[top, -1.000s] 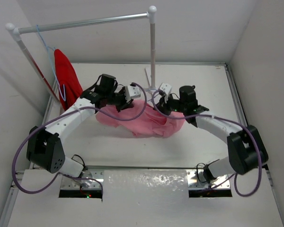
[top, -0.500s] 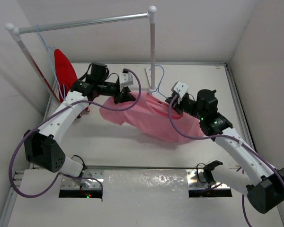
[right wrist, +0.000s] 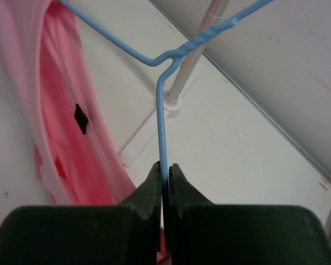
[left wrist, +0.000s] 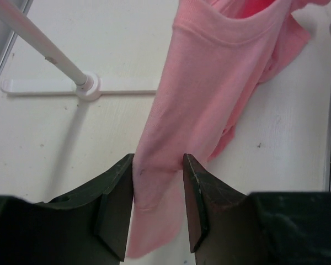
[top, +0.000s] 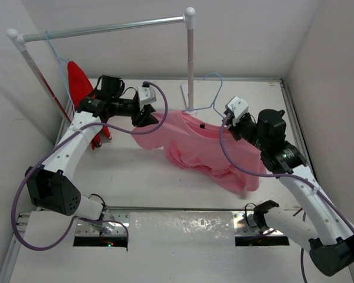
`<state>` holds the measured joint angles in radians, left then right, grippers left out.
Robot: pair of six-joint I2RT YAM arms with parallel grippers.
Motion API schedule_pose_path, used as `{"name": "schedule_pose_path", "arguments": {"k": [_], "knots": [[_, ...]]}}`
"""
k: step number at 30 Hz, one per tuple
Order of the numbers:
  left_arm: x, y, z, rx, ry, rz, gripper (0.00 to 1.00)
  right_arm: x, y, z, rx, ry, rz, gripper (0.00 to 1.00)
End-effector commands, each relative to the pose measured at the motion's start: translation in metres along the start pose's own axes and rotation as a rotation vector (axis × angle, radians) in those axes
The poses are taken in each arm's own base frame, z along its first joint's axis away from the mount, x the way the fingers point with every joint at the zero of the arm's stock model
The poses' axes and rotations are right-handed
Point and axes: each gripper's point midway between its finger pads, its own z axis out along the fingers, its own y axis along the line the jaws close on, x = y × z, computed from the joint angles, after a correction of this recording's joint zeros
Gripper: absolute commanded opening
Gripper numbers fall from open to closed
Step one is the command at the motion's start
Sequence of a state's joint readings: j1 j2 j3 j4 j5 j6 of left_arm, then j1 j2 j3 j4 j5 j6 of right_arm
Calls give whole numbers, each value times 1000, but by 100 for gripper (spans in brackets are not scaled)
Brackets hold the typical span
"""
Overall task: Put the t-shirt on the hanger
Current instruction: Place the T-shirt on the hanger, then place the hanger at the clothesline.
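The pink t-shirt point(top: 206, 147) hangs stretched between my two grippers, its lower part drooping to the table. The light-blue wire hanger point(top: 217, 97) sticks out of the shirt's collar, hook up, next to the rack pole. My right gripper point(top: 227, 121) is shut on the hanger; the right wrist view shows its jaws point(right wrist: 166, 168) pinching the wire point(right wrist: 162, 138) below the twisted neck, with the shirt point(right wrist: 60, 121) to the left. My left gripper point(top: 148, 118) is opening on the shirt's left end; in the left wrist view point(left wrist: 158, 165) pink fabric point(left wrist: 209, 83) fills the gap between the jaws.
A white clothes rack stands at the back, with its pole point(top: 190, 65), top bar point(top: 106, 28) and flat base point(left wrist: 88, 85). A red garment point(top: 82, 88) hangs from the bar at the left on another blue hanger. Walls close in on three sides.
Both grippers have risen and moved apart, the left one back-left, the right one right. The shirt went from a low, bunched span to a higher, stretched one, and the hanger hook now shows above it.
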<state>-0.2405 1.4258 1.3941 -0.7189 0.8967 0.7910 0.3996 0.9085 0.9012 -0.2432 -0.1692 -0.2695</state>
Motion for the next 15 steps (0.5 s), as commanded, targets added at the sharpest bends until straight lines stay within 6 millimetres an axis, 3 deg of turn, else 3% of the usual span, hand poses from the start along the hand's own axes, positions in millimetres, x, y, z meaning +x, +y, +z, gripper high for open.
{"name": "schedule_pose_path", "arguments": {"k": [1,6,10,11,12,13,14,15], "knots": [[-2,1,-9,-31,9,55,36,-47,-34,-20,138,-119,-28,0],[-11,10,-9,-64,-13,36,38,-69,-35,-20,132,-185,3,0],[-8,23,-17,-158,33,-11,39,-96,-20,-15,108,-221,-32,0],[-6,28,-19,-198,50,-31,52,-105,-20,-16,121,-232,-47,0],[-1,44,-29,-300,103,-47,87,-108,-18,-14,125,-223,-74,0],[5,49,-36,-354,146,-100,90,-104,-16,-4,136,-179,-80,0],[4,66,-55,-477,205,-104,100,-109,-20,-3,149,-158,-84,0],[7,69,-66,-531,244,-121,100,-109,-23,2,166,-136,-83,0]]}}
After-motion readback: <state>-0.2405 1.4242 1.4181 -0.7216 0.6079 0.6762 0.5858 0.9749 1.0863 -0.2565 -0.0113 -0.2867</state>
